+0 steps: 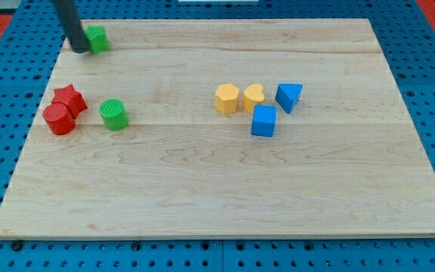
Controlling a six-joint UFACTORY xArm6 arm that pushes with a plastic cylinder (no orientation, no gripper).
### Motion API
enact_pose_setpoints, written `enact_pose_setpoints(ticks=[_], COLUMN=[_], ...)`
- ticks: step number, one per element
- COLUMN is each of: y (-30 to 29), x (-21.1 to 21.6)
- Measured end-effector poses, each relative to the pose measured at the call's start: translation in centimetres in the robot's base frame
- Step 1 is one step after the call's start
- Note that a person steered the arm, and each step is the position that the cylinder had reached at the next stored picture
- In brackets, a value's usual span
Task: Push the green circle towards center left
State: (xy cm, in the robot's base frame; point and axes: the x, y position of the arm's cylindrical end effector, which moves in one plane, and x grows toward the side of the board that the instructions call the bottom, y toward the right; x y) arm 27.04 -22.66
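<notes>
The green circle (114, 114) sits at the view's left, just right of a red circle (58, 119) and a red star (69, 98). My tip (79, 50) is at the view's top left, touching the left side of a second green block (96, 38) whose shape I cannot make out. The tip is well above the green circle in the view and apart from it.
A yellow hexagon (226, 98), a yellow heart (254, 96), a blue triangle (288, 96) and a blue cube (263, 121) cluster right of centre. The wooden board (202, 204) lies on a blue pegboard.
</notes>
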Motion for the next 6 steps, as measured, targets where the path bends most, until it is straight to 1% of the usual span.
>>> enact_pose_setpoints(ticks=[1,2,3,4,5,6], y=[-1.7,4.7,11.7,11.7,10.2,4.1], x=[2.6,3.9,8.5,15.0,20.0,17.7])
